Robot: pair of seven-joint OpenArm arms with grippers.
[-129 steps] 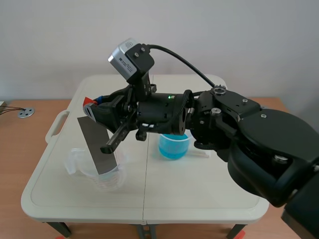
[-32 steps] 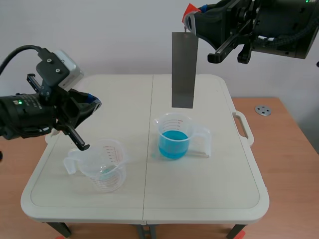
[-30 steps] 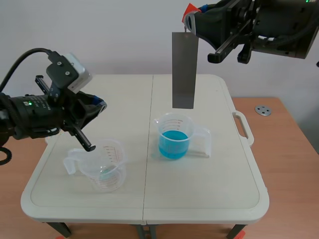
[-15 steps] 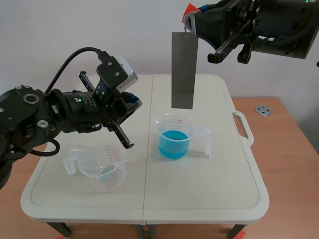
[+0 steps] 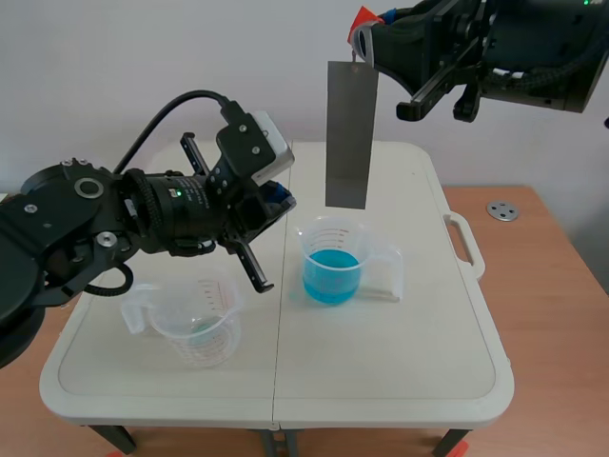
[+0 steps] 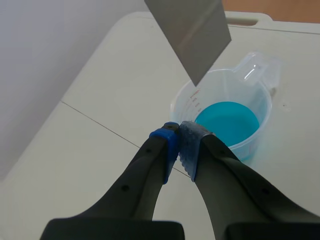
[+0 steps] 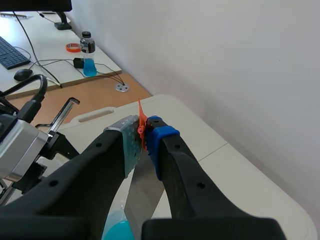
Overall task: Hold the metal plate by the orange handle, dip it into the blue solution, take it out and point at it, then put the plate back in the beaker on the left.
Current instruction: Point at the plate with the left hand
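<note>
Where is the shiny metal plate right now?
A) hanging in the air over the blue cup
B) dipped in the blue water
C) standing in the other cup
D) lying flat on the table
A: the metal plate hangs from the right pincer, its bottom edge above the rim of the blue cup.

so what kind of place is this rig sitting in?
Probably an office or lab room staged for a chemistry-style demo: a white folding table, a metal plate held over a beaker of blue solution, and a desk with a keyboard nearby.
</note>
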